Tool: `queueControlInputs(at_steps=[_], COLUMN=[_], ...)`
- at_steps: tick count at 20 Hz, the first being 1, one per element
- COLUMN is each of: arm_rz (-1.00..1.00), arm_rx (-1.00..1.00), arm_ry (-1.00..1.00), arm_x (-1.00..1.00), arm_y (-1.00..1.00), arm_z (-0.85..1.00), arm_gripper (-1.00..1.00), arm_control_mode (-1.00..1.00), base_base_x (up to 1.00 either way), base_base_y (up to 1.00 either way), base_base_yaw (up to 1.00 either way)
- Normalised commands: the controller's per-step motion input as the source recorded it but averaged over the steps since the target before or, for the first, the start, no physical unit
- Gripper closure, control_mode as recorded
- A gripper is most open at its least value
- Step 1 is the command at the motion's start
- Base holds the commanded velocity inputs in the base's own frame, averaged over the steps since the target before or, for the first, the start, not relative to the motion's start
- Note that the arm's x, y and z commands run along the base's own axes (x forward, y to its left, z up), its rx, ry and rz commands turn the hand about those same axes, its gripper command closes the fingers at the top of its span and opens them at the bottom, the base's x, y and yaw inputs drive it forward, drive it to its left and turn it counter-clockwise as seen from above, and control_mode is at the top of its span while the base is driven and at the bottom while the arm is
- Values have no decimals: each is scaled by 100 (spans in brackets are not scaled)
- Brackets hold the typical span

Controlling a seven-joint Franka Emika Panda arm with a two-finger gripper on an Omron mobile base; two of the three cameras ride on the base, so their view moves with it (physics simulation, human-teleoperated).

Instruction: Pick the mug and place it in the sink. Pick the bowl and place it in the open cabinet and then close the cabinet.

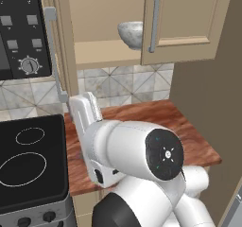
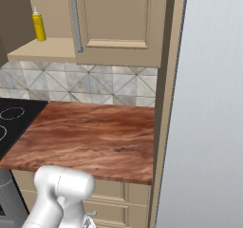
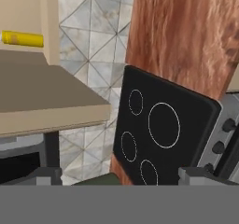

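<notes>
From behind the arm on its left, a black cooktop (image 1: 28,162) sits at the lower left, with a dark appliance panel (image 1: 23,27) and dial above it. Beside the cooktop runs a reddish wood counter (image 1: 189,136), backed by grey patterned tile (image 1: 123,82). Above hangs the beige cabinet (image 1: 186,20). Its left door (image 1: 56,46) stands swung open, seen nearly edge-on with a silver bar handle, and its right door is shut. The grey-white bowl (image 1: 130,33) rests on the inner shelf, partly hidden behind the shut door's edge. The white arm (image 1: 137,155) fills the lower middle.

From the right, the counter (image 2: 95,137) lies bare, and a yellow bottle (image 2: 38,25) stands upright on the cabinet shelf at the upper left.

In the rolled hand view, the gripper (image 3: 119,176) has its two fingertips spread wide at the bottom edge, with nothing between them. Beyond them are the cooktop (image 3: 163,129), the tile and the bottle (image 3: 22,38).
</notes>
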Motion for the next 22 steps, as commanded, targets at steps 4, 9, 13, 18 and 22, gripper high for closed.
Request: queueControlInputs(at_steps=[4, 9, 13, 18, 22], arm_rz=[-3, -8, -11, -12, -14], arm_rx=[0, -1, -1, -5, -5], arm_ry=[0, -3, -8, -13, -12], arm_x=[5, 26, 28, 22, 12], arm_y=[49, 32, 19, 21, 23], arm_z=[-1, -1, -1, -13, -10], arm_gripper=[-100, -100, -100, -100, -100], arm_control_mode=[-100, -100, -100, -100, -100], base_base_x=[0, 0, 0, 0, 0], base_base_y=[0, 0, 0, 0, 0], base_base_yaw=[0, 0, 0, 0, 0])
